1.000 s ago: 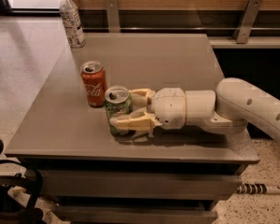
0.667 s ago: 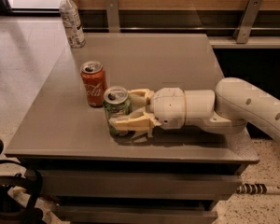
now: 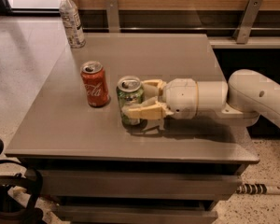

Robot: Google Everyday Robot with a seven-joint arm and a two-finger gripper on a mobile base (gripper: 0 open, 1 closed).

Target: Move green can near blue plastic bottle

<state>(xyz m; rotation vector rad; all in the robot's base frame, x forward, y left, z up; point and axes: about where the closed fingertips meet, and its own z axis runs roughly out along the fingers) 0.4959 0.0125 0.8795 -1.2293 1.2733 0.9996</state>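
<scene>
Since a second ago the green can (image 3: pixel 128 97) and the gripper (image 3: pixel 139 98) have shifted slightly right, widening the gap to the red cola can (image 3: pixel 94 84). Both cream fingers (image 3: pixel 142 110) are clamped on the green can, one on each side. It is upright mid-table, well apart from the blue plastic bottle (image 3: pixel 72 19) at the grey table's (image 3: pixel 177 55) far left corner. Speckled floor (image 3: pixel 23 64) lies alongside.

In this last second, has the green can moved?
Yes. The green can, clasped in the gripper, has shifted right and up in the view, away from the red cola can.
</scene>
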